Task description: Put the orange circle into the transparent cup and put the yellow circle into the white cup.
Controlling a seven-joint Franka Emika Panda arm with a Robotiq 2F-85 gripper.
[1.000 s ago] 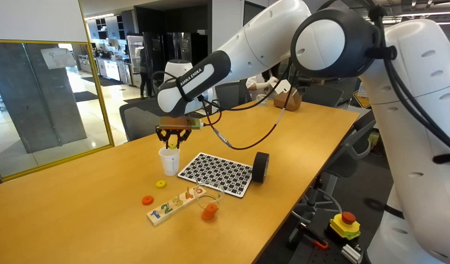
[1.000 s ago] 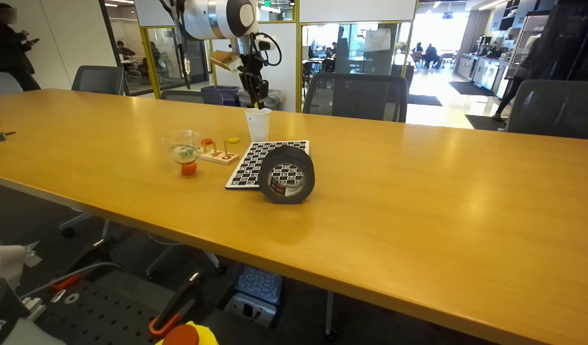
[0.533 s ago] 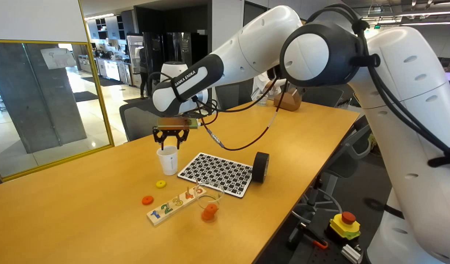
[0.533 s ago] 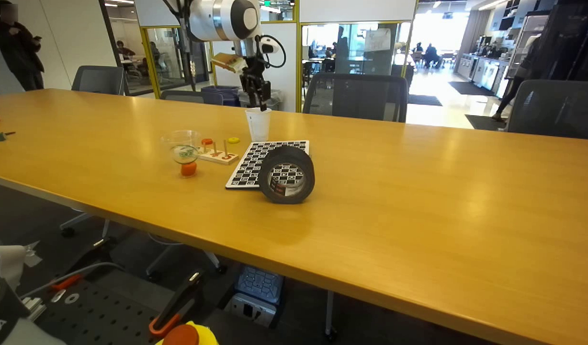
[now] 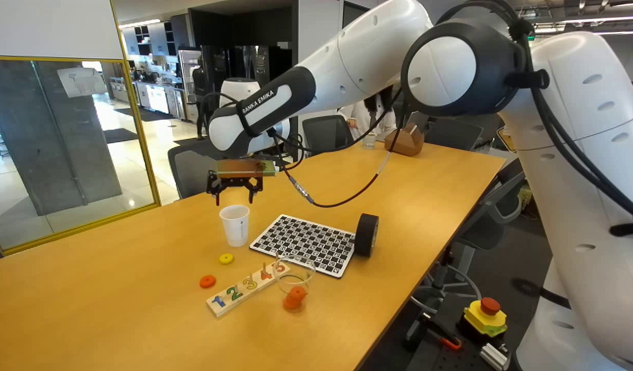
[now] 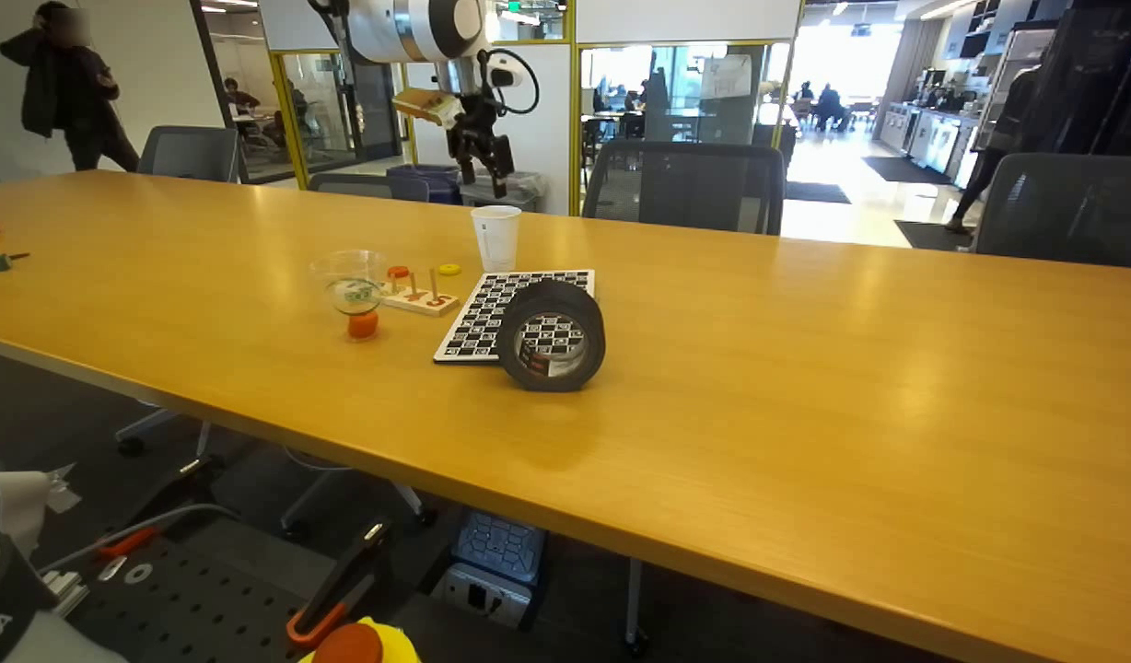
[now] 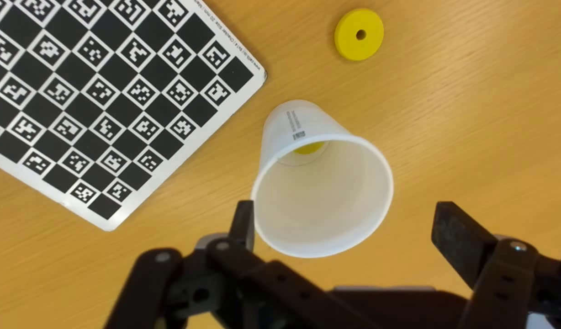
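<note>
Gripper (image 5: 234, 201) released, fingers (image 7: 461, 240) spread above 1 white cup (image 5: 236, 226), 1 yellow circle (image 7: 309, 148) inside. Near 1 number board (image 5: 243, 288): 1 loose yellow circle (image 5: 226, 258), 1 loose orange circle (image 5: 207, 281), 1 transparent cup (image 5: 295, 278) holding at least 1 orange circle (image 5: 297, 293).

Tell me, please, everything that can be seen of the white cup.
The white cup is opaque, perhaps plastic or paper, tapering from a wide round rim to a narrower base, with small dark print on its side. It stands upright on the table, near the checkered board but apart from it. A yellow circle shows inside at the bottom, partly hidden. The open gripper is just above the rim, not touching it.
</note>
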